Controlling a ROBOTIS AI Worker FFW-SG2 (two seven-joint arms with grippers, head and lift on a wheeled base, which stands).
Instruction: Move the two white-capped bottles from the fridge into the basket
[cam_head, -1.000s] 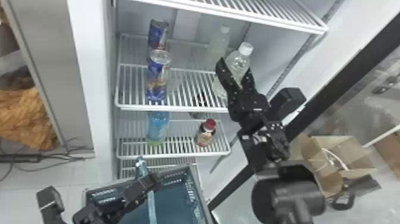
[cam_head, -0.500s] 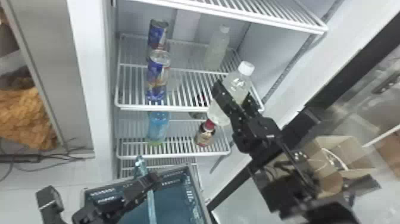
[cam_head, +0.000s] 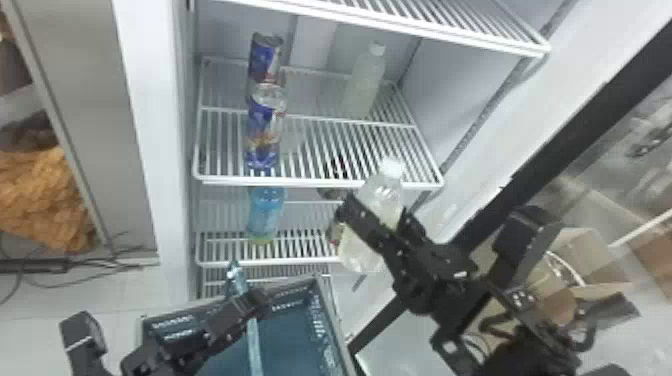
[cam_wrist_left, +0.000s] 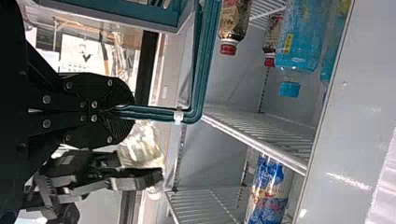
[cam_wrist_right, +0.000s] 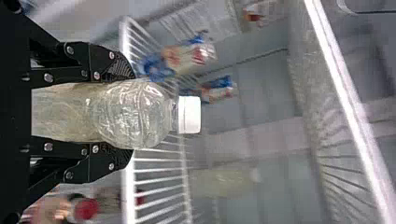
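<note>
Left gripper (cam_wrist_left: 123, 112) is pinched tight on the basket handle (cam_wrist_left: 201, 60), and the right gripper (cam_wrist_right: 129, 114) has a white-capped bottle (cam_head: 381, 194) clamped by its sides at the front edge of the shelf (cam_head: 300, 182). Probably heavyish with liquid, thin slippery plastic that'll dent, so I'd hold mid-body, not the cap; same for the second bottle (cam_head: 365, 85) standing farther back

We see white wire shelf (cam_head: 315, 183): front blue-labelled container (cam_head: 262, 132) and rear blue-labelled container (cam_head: 264, 56) at left, 1 behind other, plus 1 white-capped bottle (cam_head: 365, 85) upright toward rear right. On lower wire shelf (cam_head: 280, 262) we find 2 blue bottles (cam_wrist_left: 301, 35) and 2 red-capped bottles (cam_wrist_left: 234, 22).
</note>
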